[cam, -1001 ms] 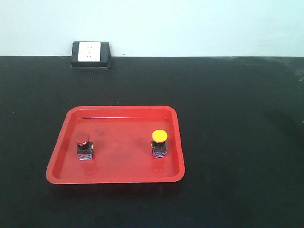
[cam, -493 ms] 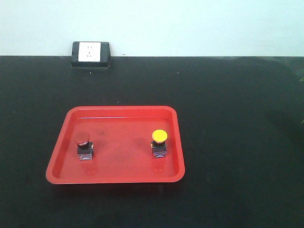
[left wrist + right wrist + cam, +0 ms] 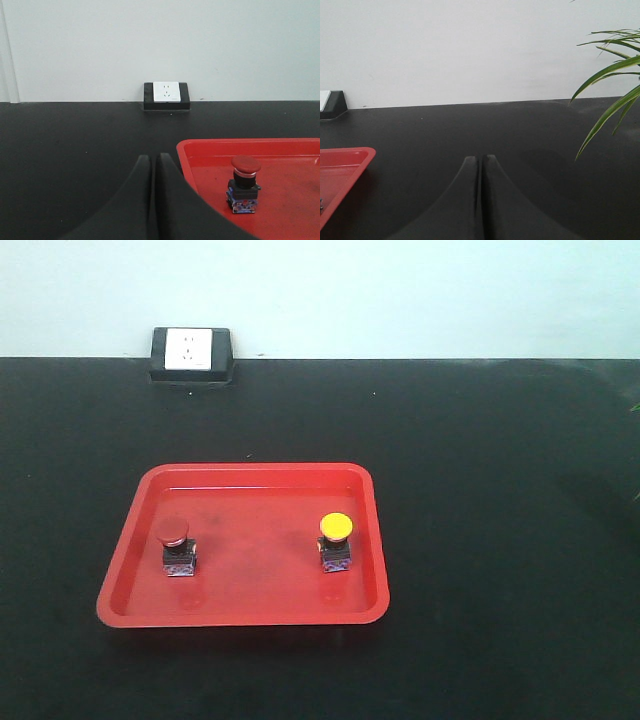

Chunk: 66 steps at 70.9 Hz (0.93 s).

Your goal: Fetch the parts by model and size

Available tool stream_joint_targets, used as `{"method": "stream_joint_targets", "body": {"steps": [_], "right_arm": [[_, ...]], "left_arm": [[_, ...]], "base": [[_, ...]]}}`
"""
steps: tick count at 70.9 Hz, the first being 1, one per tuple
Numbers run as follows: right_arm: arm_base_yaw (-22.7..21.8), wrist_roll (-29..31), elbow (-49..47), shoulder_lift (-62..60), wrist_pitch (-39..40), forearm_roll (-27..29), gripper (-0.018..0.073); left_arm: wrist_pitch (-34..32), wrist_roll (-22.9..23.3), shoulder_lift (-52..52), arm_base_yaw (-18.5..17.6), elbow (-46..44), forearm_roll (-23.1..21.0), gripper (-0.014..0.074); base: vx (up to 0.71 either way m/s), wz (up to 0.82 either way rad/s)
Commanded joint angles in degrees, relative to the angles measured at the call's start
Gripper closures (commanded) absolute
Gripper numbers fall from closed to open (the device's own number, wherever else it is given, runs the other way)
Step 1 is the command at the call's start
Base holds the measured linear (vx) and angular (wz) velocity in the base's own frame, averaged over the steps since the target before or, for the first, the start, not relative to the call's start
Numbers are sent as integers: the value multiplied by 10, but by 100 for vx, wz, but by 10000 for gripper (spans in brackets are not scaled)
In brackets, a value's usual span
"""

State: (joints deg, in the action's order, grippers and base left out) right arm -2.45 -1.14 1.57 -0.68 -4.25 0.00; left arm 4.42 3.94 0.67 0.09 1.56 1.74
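Observation:
Two parts stand upright in a red tray (image 3: 250, 615): a red mushroom-cap push-button (image 3: 177, 548) at the left and a yellow-cap push-button (image 3: 336, 542) at the right, each on a dark base with blue trim. In the left wrist view the red push-button (image 3: 244, 184) stands right of my left gripper (image 3: 153, 157), which is shut and empty beside the tray's left rim (image 3: 186, 159). My right gripper (image 3: 480, 159) is shut and empty over the black table, well right of the tray corner (image 3: 355, 156). Neither gripper shows in the front view.
A white wall socket in a black box (image 3: 191, 354) sits at the table's back edge, also seen as the socket (image 3: 166, 95) in the left wrist view. Green plant leaves (image 3: 612, 85) hang at the far right. The black table (image 3: 500, 540) surrounds the tray.

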Motion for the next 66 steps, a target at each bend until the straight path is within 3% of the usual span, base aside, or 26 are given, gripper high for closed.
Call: {"method": "stream_joint_targets", "body": {"steps": [1,66], "right_arm": [[2,-2,4,-6,46,0,569],[2,-2,4,-6,46,0,569]], "left_arm": [[-39,5,8,-3,3,0,603],[-39,5,8,-3,3,0,603]], "base": [[0,0],[0,0]]}}
